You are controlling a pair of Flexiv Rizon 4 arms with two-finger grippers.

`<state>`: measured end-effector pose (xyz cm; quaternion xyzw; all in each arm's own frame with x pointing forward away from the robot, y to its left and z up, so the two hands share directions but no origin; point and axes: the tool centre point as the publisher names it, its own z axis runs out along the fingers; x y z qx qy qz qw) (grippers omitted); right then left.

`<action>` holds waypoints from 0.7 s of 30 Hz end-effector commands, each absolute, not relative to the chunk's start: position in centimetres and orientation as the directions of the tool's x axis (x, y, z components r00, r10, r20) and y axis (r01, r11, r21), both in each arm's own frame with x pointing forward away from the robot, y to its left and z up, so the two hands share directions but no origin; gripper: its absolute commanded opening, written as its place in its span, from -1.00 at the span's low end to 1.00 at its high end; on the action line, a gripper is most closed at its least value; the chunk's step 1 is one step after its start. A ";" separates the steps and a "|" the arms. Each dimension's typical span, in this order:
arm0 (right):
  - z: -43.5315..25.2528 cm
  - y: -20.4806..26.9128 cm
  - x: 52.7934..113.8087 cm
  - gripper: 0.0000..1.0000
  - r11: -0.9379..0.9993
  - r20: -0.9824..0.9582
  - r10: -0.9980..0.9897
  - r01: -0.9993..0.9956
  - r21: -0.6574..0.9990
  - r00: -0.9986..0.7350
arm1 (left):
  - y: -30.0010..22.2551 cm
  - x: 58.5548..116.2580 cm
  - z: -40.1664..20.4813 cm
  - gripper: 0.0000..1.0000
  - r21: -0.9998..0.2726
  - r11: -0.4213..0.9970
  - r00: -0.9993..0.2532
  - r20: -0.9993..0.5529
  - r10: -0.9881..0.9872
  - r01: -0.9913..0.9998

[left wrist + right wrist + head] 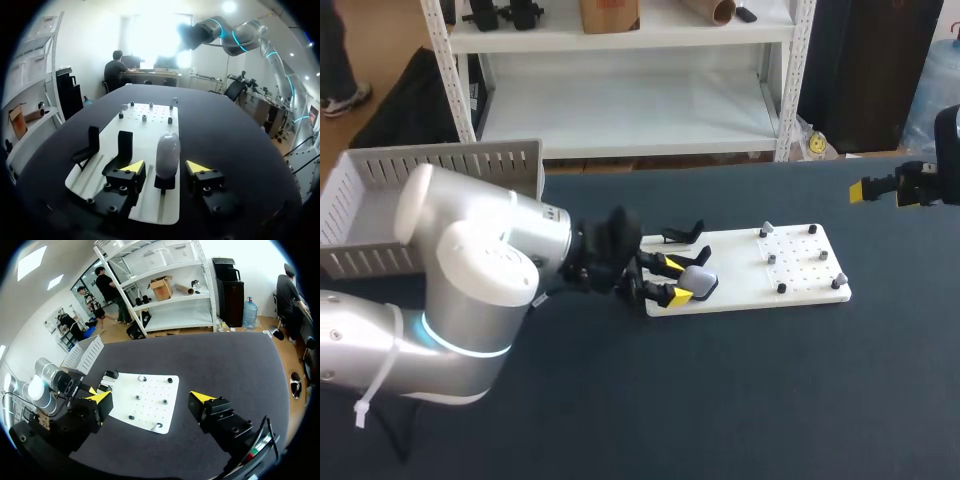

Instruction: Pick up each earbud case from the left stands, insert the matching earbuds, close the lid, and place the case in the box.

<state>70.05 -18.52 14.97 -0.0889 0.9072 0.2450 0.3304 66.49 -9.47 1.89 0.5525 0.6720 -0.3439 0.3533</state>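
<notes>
Barely begun: left tool (675,280), released, straddles the case (698,283) mid-frame; right tool (890,192), released, upper right; box (440,165) seemingly holds none.

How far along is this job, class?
Done: nothing visible; the earbud case sits on its stand. In hand: the left jaws stand open either side of it, not gripping; the right jaws hang open, away from the board. Left: lifting, filling, closing, and placing it in the box.
</notes>
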 end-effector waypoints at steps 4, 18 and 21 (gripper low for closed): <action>15.0 -18.6 70.1 1.00 0.863 -0.643 0.000 -0.325 0.387 -0.766 | -10.0 67.0 1.5 -0.04 -0.071 0.144 -0.134 -0.861 0.491 0.987; 15.0 -18.6 70.1 1.00 0.863 -0.643 0.000 -0.325 0.387 -0.766 | -10.7 66.9 1.3 -0.12 -0.082 0.119 -0.130 -0.866 0.482 0.990; 15.0 -18.6 70.1 1.00 0.863 -0.643 0.000 -0.325 0.387 -0.766 | -10.9 67.0 1.3 -0.16 -0.081 0.116 -0.127 -0.868 0.480 0.990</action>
